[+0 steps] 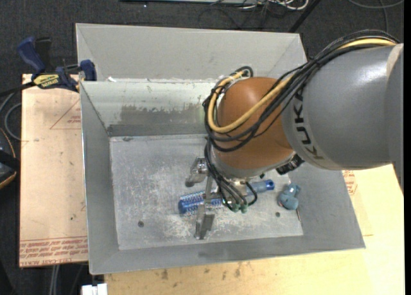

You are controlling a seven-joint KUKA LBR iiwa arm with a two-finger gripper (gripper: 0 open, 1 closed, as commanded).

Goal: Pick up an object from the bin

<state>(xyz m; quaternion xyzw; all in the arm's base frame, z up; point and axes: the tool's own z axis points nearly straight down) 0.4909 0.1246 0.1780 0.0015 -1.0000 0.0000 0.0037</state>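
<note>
Blue and ribbed, a small cylinder (190, 204) lies about the middle of the bin (141, 178) floor, with the fingers of the gripper (202, 198) spread apart either side of it; I'd close squarely across its middle, low, so it cannot roll out. Rightward, past the cylinder's blue handle end, a grey-blue lump (289, 197) lies near, not obstructing

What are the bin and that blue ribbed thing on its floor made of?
The bin looks like bare grey sheet metal: dull sheen, scuffed whitish floor. The blue ribbed thing looks like glossy plastic or coated wire: its ridges catch light; hard to say which.
</note>
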